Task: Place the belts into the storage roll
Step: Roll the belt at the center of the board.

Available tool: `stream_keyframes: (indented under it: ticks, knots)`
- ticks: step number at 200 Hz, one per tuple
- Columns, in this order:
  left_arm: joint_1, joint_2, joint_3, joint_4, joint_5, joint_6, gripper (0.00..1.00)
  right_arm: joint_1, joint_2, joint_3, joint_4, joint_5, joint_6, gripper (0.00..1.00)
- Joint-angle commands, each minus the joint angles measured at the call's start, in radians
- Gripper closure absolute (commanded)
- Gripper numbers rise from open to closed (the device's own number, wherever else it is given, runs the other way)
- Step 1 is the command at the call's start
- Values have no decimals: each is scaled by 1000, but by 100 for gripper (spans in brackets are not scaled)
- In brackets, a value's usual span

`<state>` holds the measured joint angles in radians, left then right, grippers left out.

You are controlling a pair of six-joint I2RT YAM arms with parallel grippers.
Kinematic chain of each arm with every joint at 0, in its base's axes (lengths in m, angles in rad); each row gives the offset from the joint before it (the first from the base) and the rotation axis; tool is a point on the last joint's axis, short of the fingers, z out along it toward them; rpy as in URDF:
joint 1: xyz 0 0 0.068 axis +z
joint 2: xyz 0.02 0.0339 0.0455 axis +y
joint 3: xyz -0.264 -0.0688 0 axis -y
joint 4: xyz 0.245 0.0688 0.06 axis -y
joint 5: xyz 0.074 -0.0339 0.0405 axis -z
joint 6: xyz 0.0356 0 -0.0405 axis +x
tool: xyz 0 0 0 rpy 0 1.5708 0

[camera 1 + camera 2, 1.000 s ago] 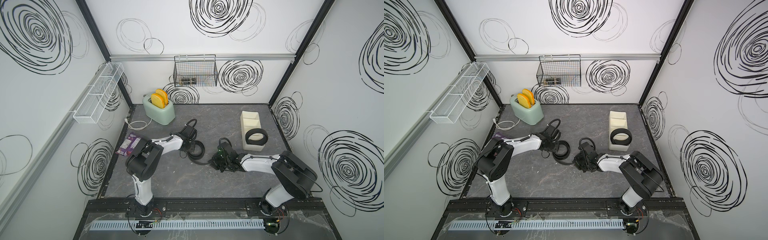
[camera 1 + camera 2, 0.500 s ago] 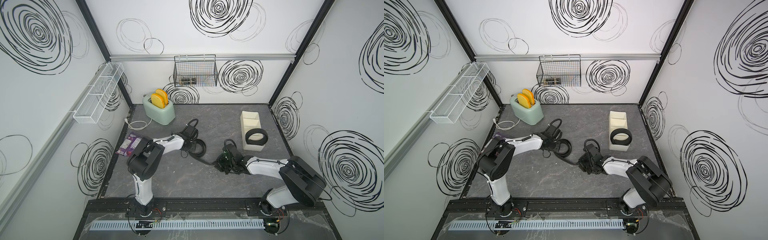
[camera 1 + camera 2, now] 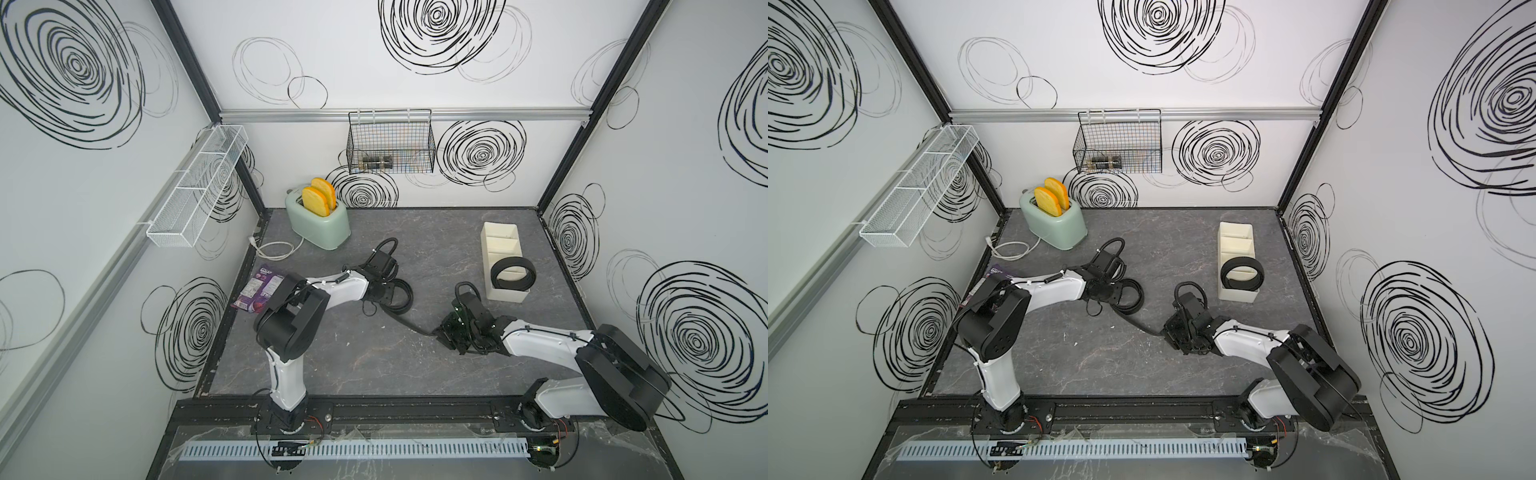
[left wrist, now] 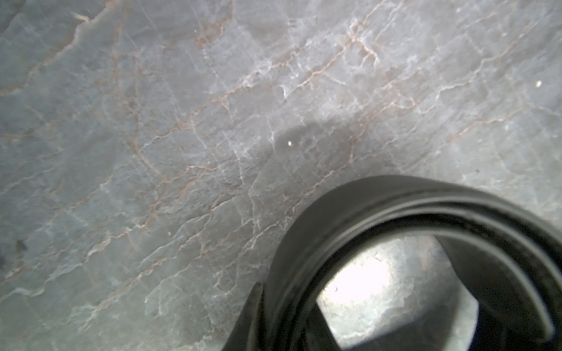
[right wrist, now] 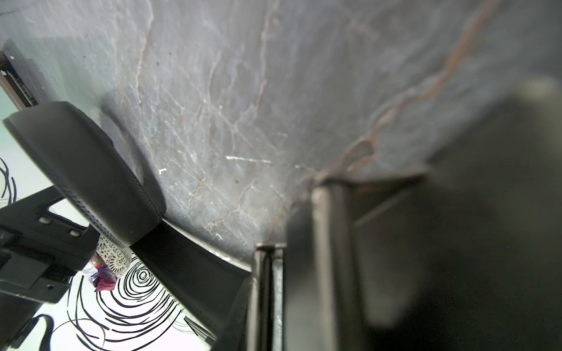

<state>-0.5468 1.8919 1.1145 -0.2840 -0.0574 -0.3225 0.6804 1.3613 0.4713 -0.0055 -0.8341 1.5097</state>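
Note:
One black belt [image 3: 513, 272] sits coiled in the near compartment of the cream storage roll [image 3: 500, 232], seen in both top views [image 3: 1241, 272]. The other belt [image 3: 400, 296] is a loose coil mid-table. My left gripper [image 3: 387, 292] is shut on this coil's layers [image 4: 395, 243], with one finger [image 4: 254, 316] showing outside them. Its strap [image 3: 409, 324] runs along the table to my right gripper [image 3: 441, 332], which is shut on the metal buckle end [image 5: 264, 288]. The strap [image 5: 185, 264] and coil [image 5: 85, 170] show in the right wrist view.
A mint toaster [image 3: 318, 220] with two toast slices stands at the back left, its white cord [image 3: 272, 251] beside it. A purple packet [image 3: 259, 286] lies by the left wall. A black wire basket [image 3: 390, 143] and a white mesh shelf [image 3: 195, 193] hang on the walls.
Both grippers have shifted a little to the right with the belt. The right arm has drawn back toward the front right, and the strap between them now lies longer.

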Motion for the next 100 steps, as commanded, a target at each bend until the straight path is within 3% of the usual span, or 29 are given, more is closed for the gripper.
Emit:
stream_keyframes:
  ticks: [1, 54, 87, 100]
  knots:
    - [45, 99, -64, -106, -51, 40, 77, -4, -14, -63, -242, 73, -17, 85]
    - [44, 117, -56, -103, -42, 45, 77, -5, -61, -75, -293, 76, -30, 85]
    - [26, 130, -40, -120, -45, 55, 100, -44, -66, -57, -301, 107, -88, 86]
    - [13, 129, -33, -136, -50, 64, 100, -78, -37, 15, -349, 163, -207, 86]
